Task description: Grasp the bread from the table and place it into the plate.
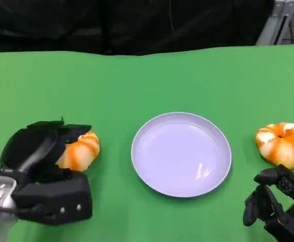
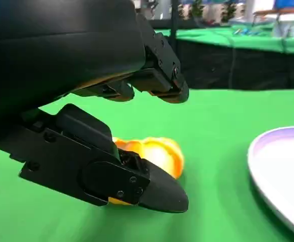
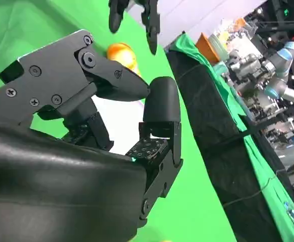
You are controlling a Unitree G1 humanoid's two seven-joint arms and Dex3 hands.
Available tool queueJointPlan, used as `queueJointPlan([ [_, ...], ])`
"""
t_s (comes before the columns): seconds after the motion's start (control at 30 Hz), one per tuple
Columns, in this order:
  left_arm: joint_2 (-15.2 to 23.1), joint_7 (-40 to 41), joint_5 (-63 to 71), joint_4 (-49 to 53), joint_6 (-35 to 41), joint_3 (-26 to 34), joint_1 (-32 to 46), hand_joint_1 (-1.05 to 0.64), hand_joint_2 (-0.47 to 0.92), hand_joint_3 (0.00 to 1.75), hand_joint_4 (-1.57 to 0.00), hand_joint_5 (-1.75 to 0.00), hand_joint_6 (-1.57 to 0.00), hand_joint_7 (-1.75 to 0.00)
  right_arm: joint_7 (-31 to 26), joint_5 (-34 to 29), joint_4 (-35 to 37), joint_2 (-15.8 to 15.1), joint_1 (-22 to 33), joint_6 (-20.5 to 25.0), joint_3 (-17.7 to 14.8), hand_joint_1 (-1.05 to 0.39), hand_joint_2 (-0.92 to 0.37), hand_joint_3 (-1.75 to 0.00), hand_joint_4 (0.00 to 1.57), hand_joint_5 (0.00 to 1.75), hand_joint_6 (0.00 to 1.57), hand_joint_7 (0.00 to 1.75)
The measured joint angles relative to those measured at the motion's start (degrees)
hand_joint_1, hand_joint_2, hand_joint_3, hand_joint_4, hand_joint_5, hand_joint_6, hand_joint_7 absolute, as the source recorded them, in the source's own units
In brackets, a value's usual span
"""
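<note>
Orange-white bread (image 1: pixel 80 151) on green table (image 1: pixel 147 80), left of lilac plate (image 1: pixel 181 154) — not in it. Left hand (image 1: pixel 46 174) around bread, fingers (image 2: pixel 157 80) above and below, still apart, not clamped. Second bread (image 1: pixel 283 144) right of plate. Right hand (image 1: pixel 273 204) near it, nothing held, fingers curled and nearly closed.

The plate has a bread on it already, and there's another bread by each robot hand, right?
Not quite. The plate has nothing on it, as the head view shows. The rest holds: one bread sits by the left hand and another bread lies by the right hand, both on the green table.
</note>
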Motion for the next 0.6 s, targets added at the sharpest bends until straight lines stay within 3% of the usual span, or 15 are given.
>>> queueJointPlan([
  [0.6,0.51,1.76,-2.09,8.51,1.72,-4.53,-4.21,-0.94,0.92,0.09,-0.32,-0.01,-0.46,0.0,-0.33,0.0,-0.04,0.02,0.13,0.05,0.09,-0.15,-0.62,-0.97,0.83,1.74,0.82,1.38],
])
